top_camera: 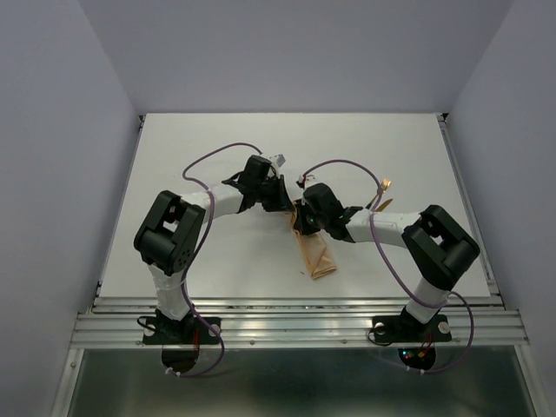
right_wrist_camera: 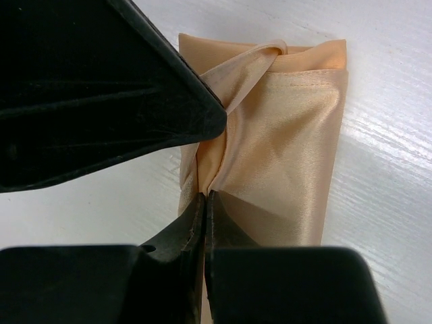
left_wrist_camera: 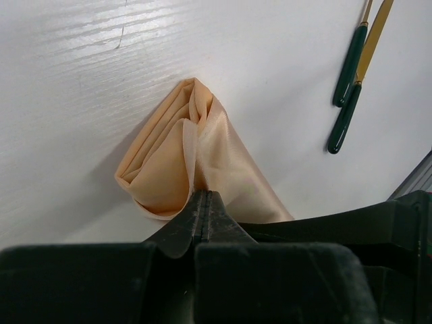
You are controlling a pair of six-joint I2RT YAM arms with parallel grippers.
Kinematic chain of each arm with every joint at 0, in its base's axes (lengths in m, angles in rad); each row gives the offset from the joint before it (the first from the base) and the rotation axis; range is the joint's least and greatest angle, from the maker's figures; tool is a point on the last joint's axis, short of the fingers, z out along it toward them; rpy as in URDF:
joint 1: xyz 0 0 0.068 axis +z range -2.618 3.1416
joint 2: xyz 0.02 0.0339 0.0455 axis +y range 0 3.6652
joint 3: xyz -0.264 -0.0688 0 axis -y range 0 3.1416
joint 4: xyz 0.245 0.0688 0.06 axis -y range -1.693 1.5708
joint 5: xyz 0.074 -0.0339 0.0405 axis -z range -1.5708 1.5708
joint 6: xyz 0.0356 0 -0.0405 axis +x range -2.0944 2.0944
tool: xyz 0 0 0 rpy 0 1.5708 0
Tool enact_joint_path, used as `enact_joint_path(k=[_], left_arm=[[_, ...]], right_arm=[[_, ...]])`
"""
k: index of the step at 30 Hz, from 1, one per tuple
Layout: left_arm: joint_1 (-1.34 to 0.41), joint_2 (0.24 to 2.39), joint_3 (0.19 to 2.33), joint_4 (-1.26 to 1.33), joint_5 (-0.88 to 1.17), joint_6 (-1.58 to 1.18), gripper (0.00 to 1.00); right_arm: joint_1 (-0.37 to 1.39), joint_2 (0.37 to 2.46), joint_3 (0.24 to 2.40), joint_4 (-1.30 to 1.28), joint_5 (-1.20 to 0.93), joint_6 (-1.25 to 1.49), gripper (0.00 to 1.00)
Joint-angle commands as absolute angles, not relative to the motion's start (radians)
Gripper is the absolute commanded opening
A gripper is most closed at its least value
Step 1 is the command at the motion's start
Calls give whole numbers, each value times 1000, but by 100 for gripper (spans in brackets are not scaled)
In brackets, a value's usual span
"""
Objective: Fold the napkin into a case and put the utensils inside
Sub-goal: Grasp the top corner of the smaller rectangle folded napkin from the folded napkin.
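The peach-orange napkin (top_camera: 320,259) lies folded into a narrow strip on the white table, between the two arms. In the left wrist view its top layers bulge up into an open pocket (left_wrist_camera: 165,169). My left gripper (left_wrist_camera: 204,197) is shut on a raised fold at the napkin's far end. My right gripper (right_wrist_camera: 206,197) is shut on an upper layer of the napkin (right_wrist_camera: 290,148), right beside the left gripper's black body (right_wrist_camera: 101,101). The utensils (top_camera: 382,195) lie apart to the right, and two dark green handles (left_wrist_camera: 349,64) show in the left wrist view.
The white table (top_camera: 217,261) has a metal rail (top_camera: 295,326) along its near edge. Purple cables (top_camera: 208,161) loop over both arms. Grey walls close in the table on three sides.
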State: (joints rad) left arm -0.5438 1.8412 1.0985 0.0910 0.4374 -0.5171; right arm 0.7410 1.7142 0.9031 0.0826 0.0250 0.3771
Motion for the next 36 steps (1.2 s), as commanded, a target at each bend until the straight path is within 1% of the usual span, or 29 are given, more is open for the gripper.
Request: enact_joint_path(k=[1, 12, 14, 15, 17, 21, 23, 24, 25, 28, 31, 33, 35, 36], left_arm=[[-557, 1839, 1149, 86, 465, -511, 0], [-557, 1893, 1196, 52, 459, -517, 0], [-557, 1890, 1207, 34, 448, -514, 6], [-557, 1887, 1210, 26, 442, -511, 11], [-557, 1873, 1219, 2, 424, -503, 15], [-557, 1839, 1242, -51, 407, -495, 18], [-557, 1821, 1247, -61, 410, -495, 23], [-557, 1818, 1247, -61, 411, -497, 24], [-557, 1813, 1247, -60, 416, -497, 29], [-555, 1815, 1250, -61, 423, -497, 33], [-557, 1822, 1255, -60, 429, -495, 34], [-557, 1824, 1259, -61, 431, -495, 35], [-557, 1824, 1261, -61, 433, -494, 40], [-557, 1822, 1265, -60, 431, -494, 41]], right_arm=[[750, 1729, 911, 155, 9, 371, 1], [750, 1743, 913, 178, 9, 396, 2], [750, 1747, 911, 181, 8, 400, 2], [750, 1749, 905, 184, 9, 402, 2], [750, 1750, 897, 193, 9, 406, 3], [750, 1752, 882, 212, 8, 414, 9], [750, 1752, 882, 213, -21, 411, 10], [750, 1752, 884, 213, -25, 408, 10], [750, 1753, 885, 213, -26, 408, 11], [750, 1758, 890, 209, -29, 402, 15], [750, 1759, 897, 201, -32, 403, 19], [750, 1758, 899, 195, -32, 408, 26], [750, 1758, 900, 192, -37, 410, 28], [750, 1758, 900, 189, -37, 410, 28]])
